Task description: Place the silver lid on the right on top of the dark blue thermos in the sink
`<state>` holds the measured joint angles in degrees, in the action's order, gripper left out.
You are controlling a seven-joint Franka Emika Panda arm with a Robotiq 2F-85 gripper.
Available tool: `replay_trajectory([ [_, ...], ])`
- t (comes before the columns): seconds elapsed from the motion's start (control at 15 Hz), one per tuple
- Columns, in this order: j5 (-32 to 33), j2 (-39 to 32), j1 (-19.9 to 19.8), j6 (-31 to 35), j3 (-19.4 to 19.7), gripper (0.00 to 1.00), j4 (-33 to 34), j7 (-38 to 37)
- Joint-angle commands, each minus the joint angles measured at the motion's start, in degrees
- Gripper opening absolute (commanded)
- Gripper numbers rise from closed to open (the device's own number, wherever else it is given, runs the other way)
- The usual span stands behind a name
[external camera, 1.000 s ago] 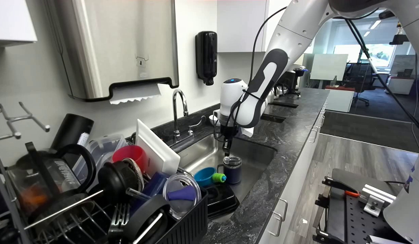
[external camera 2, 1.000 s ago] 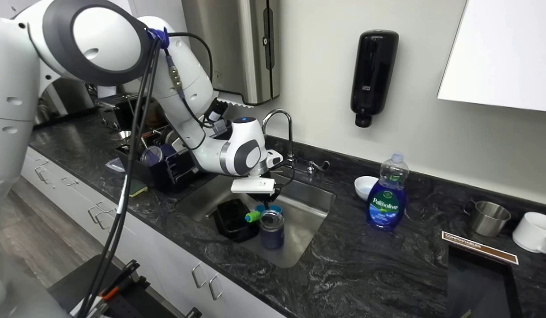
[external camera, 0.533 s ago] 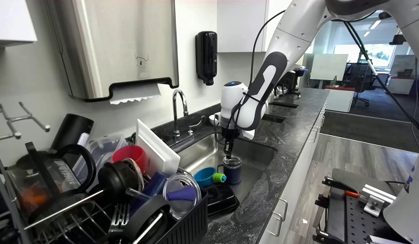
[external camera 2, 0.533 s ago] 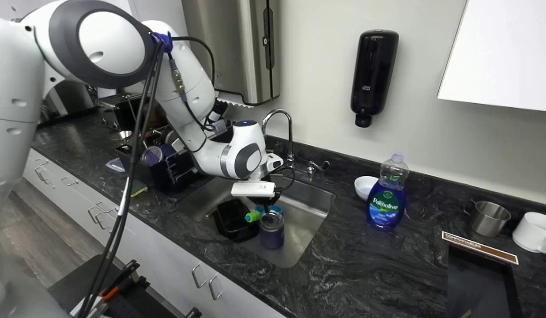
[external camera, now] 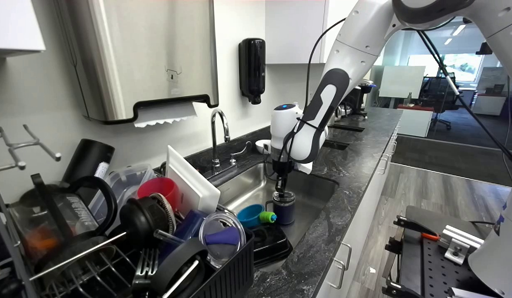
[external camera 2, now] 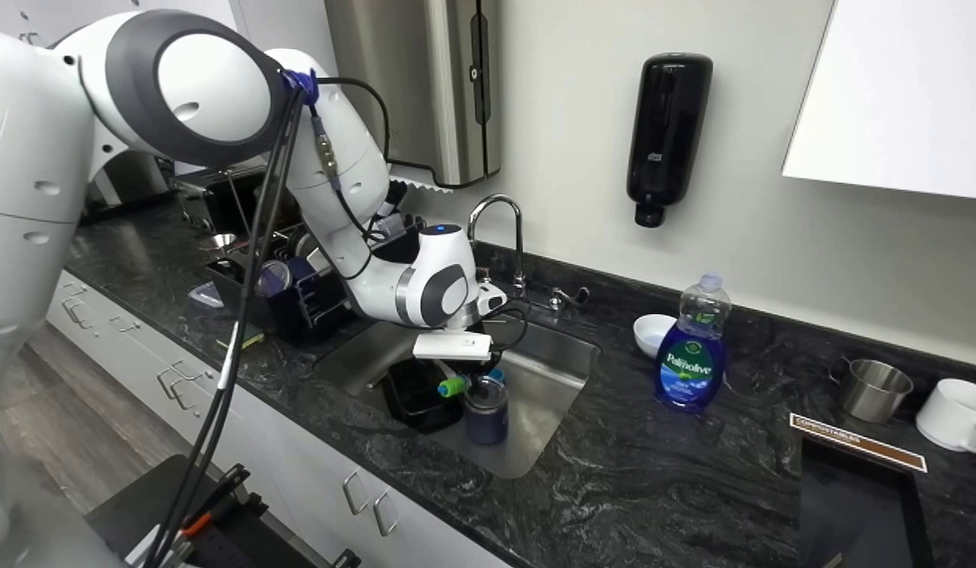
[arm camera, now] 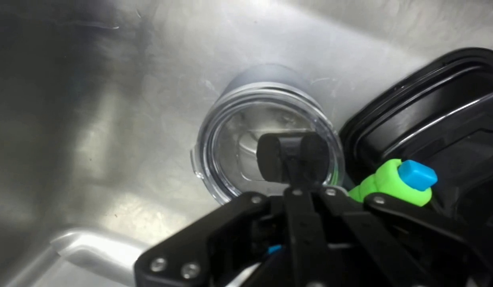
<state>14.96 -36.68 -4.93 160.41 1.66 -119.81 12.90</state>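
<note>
Lid [arm camera: 238, 131], evidently the task's silver one, is sitting on top of the dark blue thermos [external camera: 285, 214] in the sink [arm camera: 158, 119], so the step in hand is probably pressing it home. The gripper [arm camera: 293, 157] is holding its fingertips [arm camera: 269, 159] pressed together, nothing showing between them, right over the lid; whether they are touching it, I am not able to tell. Doing this well is calling for a slow, straight push: in the wrist view the fingertips are appearing toward four o'clock of the lid's middle, so force there may be risking a lift at ten o'clock, and the thermos may be sliding or tipping under it. Shifting toward ten o'clock before pushing is seeming wiser. Counting up, the wrist view is showing one lid, one black container [arm camera: 413, 111] at three o'clock from it and one green piece [arm camera: 382, 185] near four. In an exterior view, one blue cup [external camera: 248, 216] is resting near the one thermos, at nine o'clock; in an exterior view, one dish-soap bottle [external camera 2: 690, 359] and one white bowl [external camera 2: 652, 335] are standing between two and three o'clock from it, one steel cup [external camera 2: 874, 390] and one white mug [external camera 2: 955, 414] at three.
</note>
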Motion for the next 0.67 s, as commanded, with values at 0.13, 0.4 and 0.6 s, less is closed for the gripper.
replay_trajectory([
  [0.13,-0.52,-1.01,-0.32,1.48,0.05,0.00,0.58,1.32],
  [0.4,-0.53,-2.10,-0.23,1.16,0.21,0.00,1.54,1.22],
  [0.6,-0.53,-2.78,-0.21,1.19,0.29,0.00,2.21,1.14],
])
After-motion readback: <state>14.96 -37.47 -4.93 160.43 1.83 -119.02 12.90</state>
